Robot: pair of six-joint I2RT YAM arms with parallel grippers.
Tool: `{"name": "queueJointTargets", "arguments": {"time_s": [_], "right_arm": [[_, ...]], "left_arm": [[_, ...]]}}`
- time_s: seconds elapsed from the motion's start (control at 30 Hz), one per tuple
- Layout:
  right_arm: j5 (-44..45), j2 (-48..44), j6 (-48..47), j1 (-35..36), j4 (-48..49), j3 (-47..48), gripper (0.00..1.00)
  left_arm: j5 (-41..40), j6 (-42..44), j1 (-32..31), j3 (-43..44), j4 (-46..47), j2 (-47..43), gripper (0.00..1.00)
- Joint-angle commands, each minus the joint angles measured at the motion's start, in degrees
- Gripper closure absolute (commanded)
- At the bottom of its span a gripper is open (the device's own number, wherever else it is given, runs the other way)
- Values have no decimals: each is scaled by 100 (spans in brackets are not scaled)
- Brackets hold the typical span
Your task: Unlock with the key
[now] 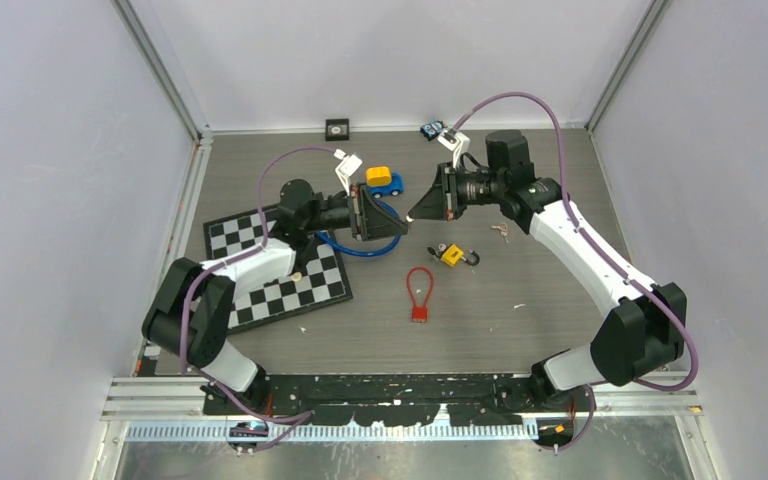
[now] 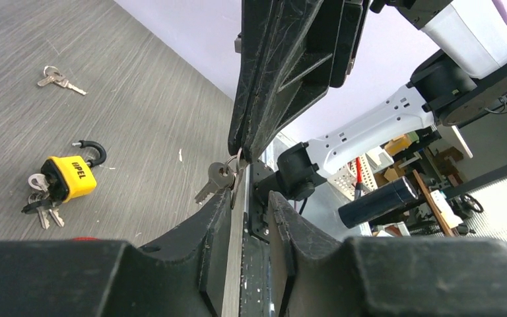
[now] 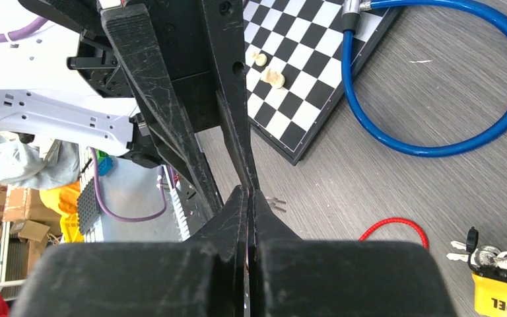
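Observation:
The yellow padlock (image 1: 451, 255) lies on the table with its black shackle raised and a bunch of keys in its base; it also shows in the left wrist view (image 2: 71, 177) and the right wrist view (image 3: 502, 297). Above the table, left of the padlock, my two grippers meet tip to tip. My right gripper (image 1: 415, 213) is shut on a silver key (image 2: 216, 179) that hangs on a ring at its tips (image 2: 241, 150). My left gripper (image 2: 249, 195) is closing on that key, the key hanging between its fingertips.
A red cable lock (image 1: 420, 293) lies near the padlock. A blue cable lock (image 1: 360, 248) curls beside a chessboard (image 1: 305, 290). A yellow and blue toy car (image 1: 383, 180) sits behind the grippers. Loose keys (image 1: 500, 232) lie to the right.

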Motion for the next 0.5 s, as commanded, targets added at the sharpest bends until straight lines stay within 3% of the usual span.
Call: {"name": "queueJointTargets", "arguments": {"time_s": [0.0, 0.47], "right_arm": [[-129, -111, 82, -27, 289, -42, 99], [-242, -117, 141, -36, 473, -220, 99]], "left_arm": [[94, -141, -13, 233, 508, 13, 73], [96, -212, -13, 316, 632, 141, 82]]}}
